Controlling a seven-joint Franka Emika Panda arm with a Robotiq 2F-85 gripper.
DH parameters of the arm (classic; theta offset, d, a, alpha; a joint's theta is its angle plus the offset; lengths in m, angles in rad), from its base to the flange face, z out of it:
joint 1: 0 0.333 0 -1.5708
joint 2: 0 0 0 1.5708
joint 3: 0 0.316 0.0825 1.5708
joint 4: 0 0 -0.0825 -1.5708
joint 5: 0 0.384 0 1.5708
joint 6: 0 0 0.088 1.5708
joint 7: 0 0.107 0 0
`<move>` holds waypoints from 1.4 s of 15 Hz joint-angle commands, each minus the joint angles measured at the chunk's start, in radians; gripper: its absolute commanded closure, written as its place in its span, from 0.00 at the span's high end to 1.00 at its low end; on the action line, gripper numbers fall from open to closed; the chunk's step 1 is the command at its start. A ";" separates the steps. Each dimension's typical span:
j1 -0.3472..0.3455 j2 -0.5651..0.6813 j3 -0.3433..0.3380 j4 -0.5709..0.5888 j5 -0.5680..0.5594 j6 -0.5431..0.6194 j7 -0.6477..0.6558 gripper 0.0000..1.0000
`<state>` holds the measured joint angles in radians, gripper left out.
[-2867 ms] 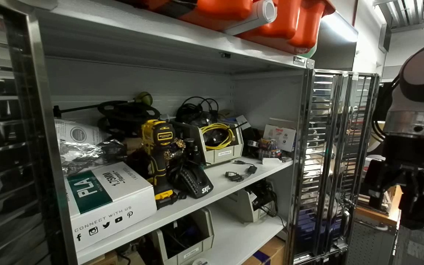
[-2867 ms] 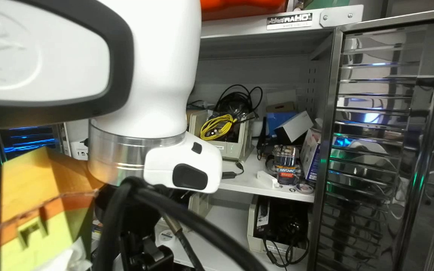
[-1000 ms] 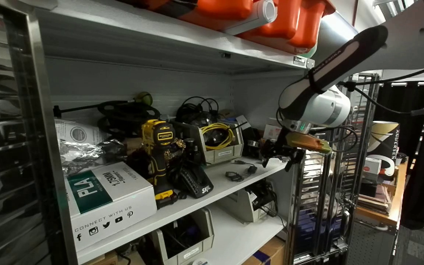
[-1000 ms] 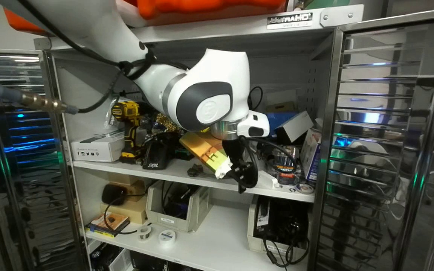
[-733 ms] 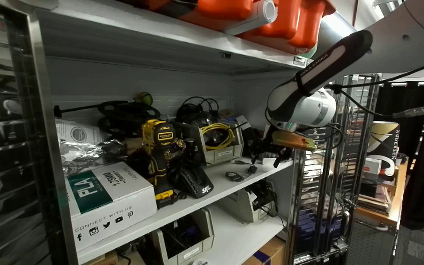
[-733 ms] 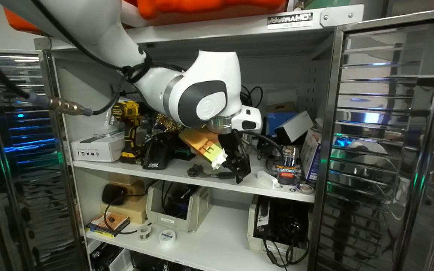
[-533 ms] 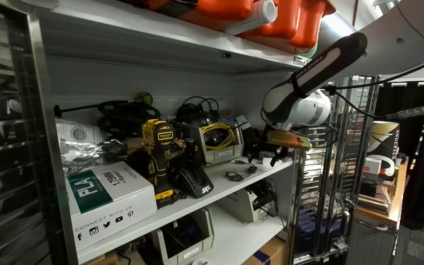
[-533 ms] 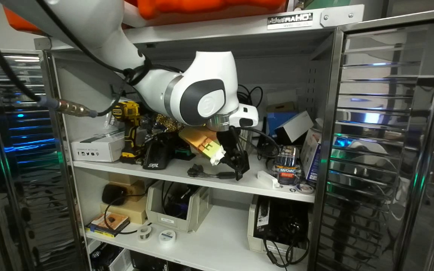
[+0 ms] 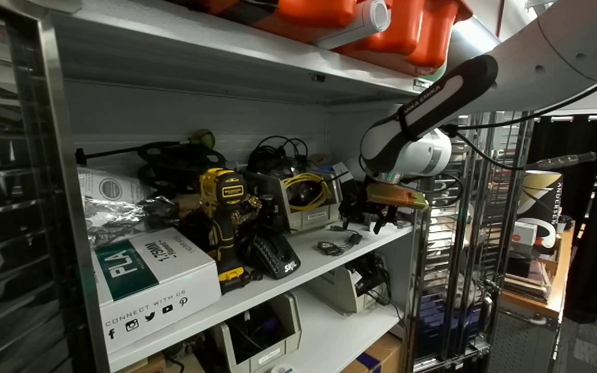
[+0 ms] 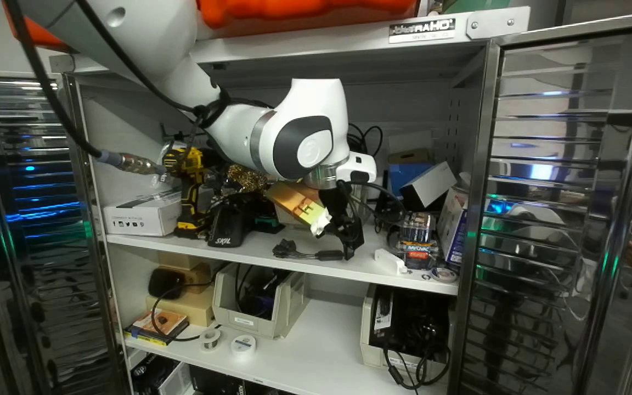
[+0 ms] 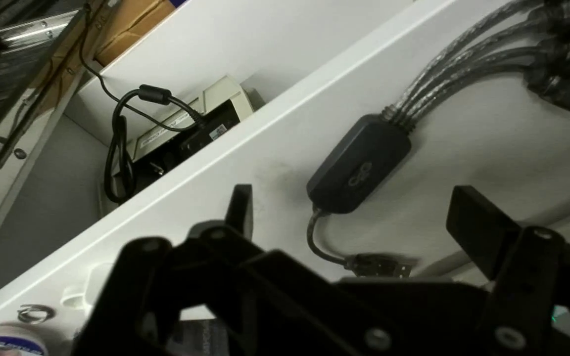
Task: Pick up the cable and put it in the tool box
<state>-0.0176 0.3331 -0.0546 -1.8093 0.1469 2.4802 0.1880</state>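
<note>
The cable is a black USB hub with several short leads, lying on the white middle shelf. It also shows in an exterior view and large in the wrist view, with its USB plug partly hidden by my gripper. My gripper is open and empty. In the wrist view the hub body and plug lie beneath the gap between the fingers, apart from them. In both exterior views my gripper hangs low over the shelf, near the hub's plug end. The tool box is out of view.
A grey bin with a coiled yellow cable stands behind. A yellow-and-black drill, a SKIL charger and a PLA box stand along the shelf. Batteries and a white piece lie on the other side.
The arm has swung into the cabinet opening from outside it. In the last second my gripper moved further in over the shelf, closer to the cable. The cable has not moved.
</note>
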 commanded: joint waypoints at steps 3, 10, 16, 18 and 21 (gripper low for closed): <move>0.012 0.068 0.011 0.128 -0.020 -0.120 0.024 1.00; 0.017 0.124 0.012 0.196 -0.034 -0.190 0.018 1.00; 0.029 0.120 0.001 0.213 -0.085 -0.233 0.035 0.49; 0.032 0.115 -0.005 0.218 -0.116 -0.263 0.042 0.34; 0.043 0.113 -0.017 0.223 -0.180 -0.307 0.065 0.16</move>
<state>0.0004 0.4404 -0.0495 -1.6169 0.0225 2.2285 0.2165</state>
